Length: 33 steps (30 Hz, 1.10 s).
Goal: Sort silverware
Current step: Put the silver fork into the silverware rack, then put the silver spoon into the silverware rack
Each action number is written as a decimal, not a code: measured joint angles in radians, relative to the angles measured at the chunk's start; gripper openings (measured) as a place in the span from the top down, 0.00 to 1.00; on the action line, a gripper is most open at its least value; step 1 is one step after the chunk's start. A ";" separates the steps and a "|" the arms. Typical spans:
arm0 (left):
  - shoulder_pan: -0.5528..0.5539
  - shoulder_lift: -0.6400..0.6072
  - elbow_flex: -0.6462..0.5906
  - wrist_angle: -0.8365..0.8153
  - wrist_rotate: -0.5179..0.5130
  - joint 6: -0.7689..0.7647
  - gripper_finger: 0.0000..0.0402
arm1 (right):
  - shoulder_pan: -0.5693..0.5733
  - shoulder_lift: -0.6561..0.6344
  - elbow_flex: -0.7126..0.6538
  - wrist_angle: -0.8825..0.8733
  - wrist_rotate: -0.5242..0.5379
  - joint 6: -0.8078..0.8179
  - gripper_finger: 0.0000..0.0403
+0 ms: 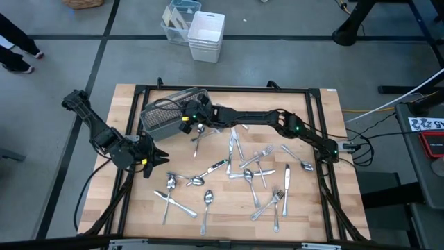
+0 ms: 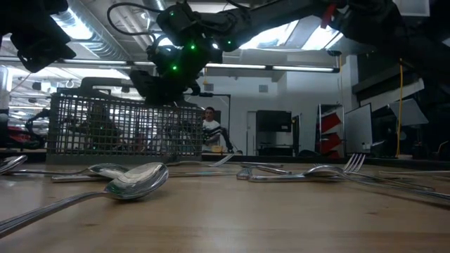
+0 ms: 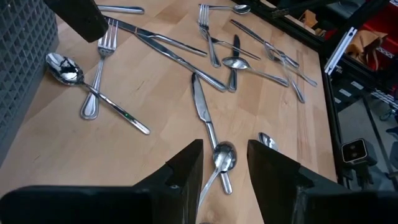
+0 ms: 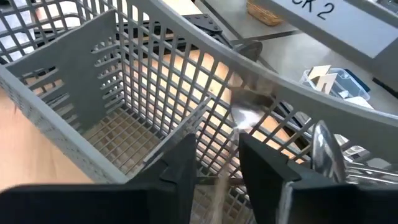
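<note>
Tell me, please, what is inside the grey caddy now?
In the caddy, one compartment shows only bare mesh floor. Beside it, a blurred spoon below the open right gripper and another spoon. Lower handles are hidden by mesh.

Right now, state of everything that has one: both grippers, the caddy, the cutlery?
right gripper: over the caddy, fingers apart, blurred spoon just beyond the fingers, inside the caddy; held or dropping, cannot tell
left gripper: well above the table's left side, fingers open, empty
caddy: upright, a few handles in one compartment, the near compartment bare
silverware: most loose on the table, unsorted, several crossing
white bins: stacked on the floor
</note>
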 joint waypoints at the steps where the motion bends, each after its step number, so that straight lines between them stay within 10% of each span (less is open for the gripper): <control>1: 0.000 0.000 0.000 0.000 0.000 0.002 0.71 | 0.000 0.000 0.012 -0.017 0.000 0.000 0.68; 12: 0.000 0.000 0.000 0.001 0.019 -0.015 0.71 | 0.060 -0.062 0.144 -0.199 -0.113 0.000 0.67; 23: 0.000 0.022 0.000 0.004 0.440 -0.438 0.71 | 0.190 -0.170 0.145 -0.381 -0.212 -0.001 0.67; 33: 0.000 0.248 0.000 0.012 0.611 -0.759 0.71 | 0.321 -0.180 0.145 -0.719 -0.211 0.000 0.67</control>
